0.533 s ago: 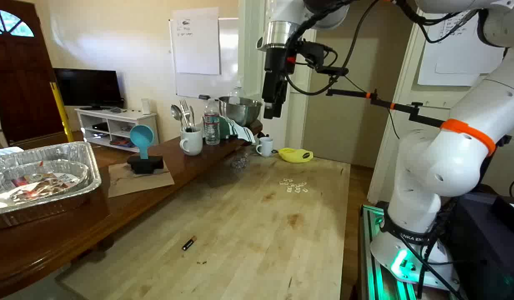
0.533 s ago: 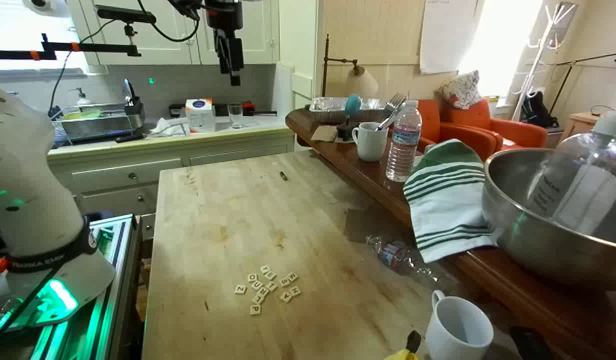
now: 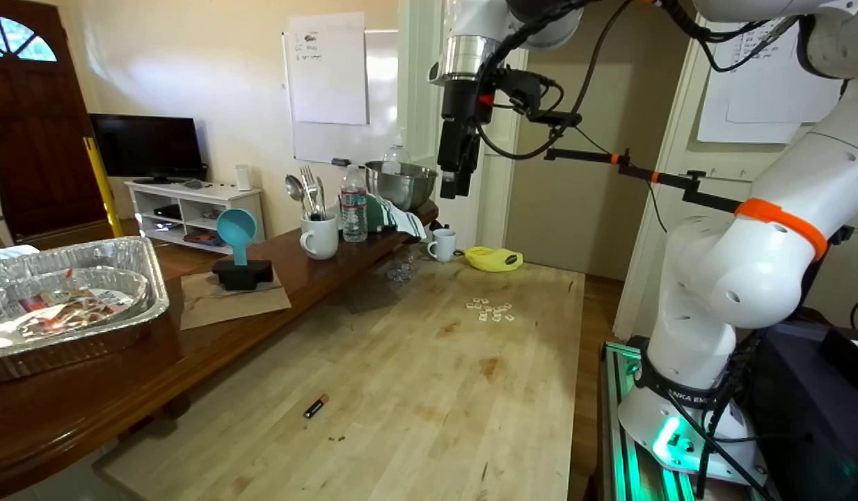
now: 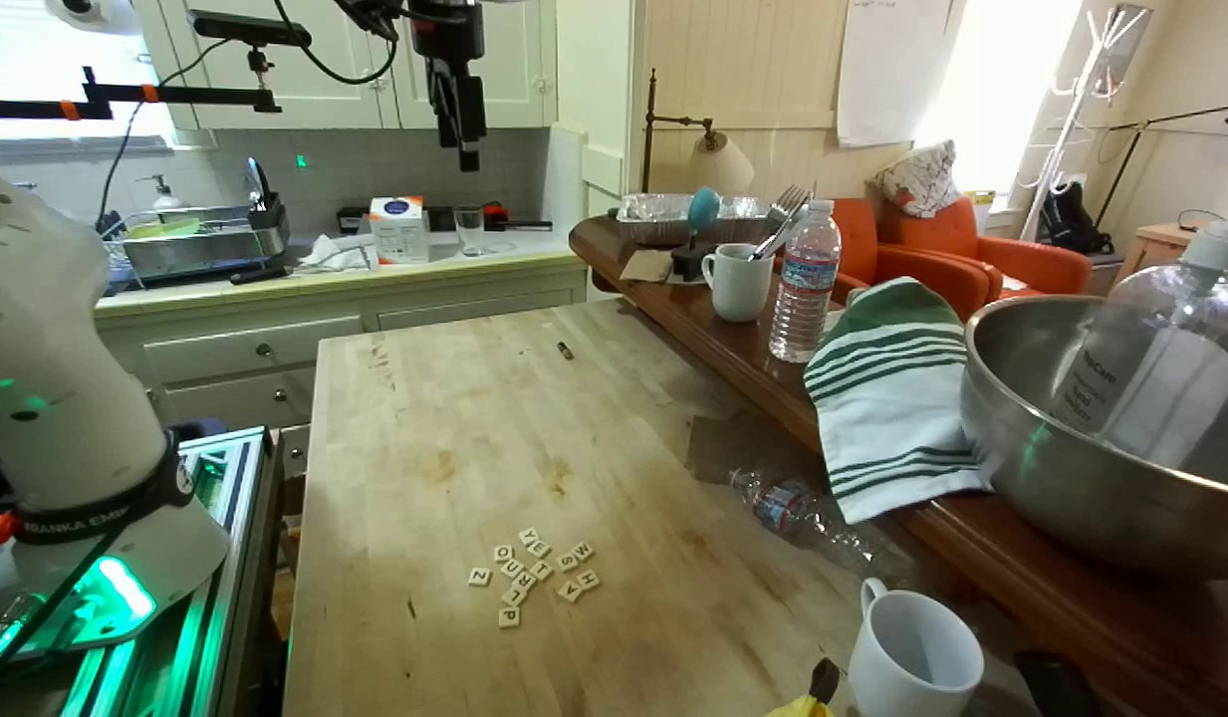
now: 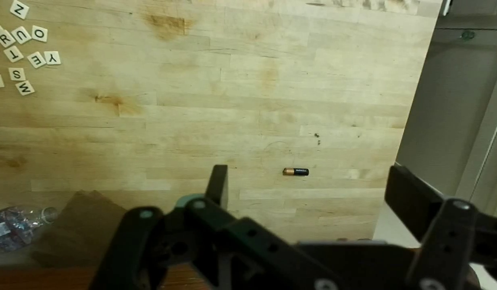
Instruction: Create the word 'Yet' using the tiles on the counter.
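The tiles lie loose in a cluster on the light wooden counter, which also shows in the wrist view. In the wrist view they are at the far upper left. There, the Y tile and E tile touch or nearly touch, with the T tile to their left. Some tiles are cut off by that view's edge. In an exterior view the Y tile, E tile and T tile show too. My gripper is open and empty, high above the counter.
A small battery lies on the counter below my fingers. A crumpled plastic bottle, a white mug and a yellow object stand near the tiles' end. The raised brown table bears a cutlery mug, water bottle and steel bowl.
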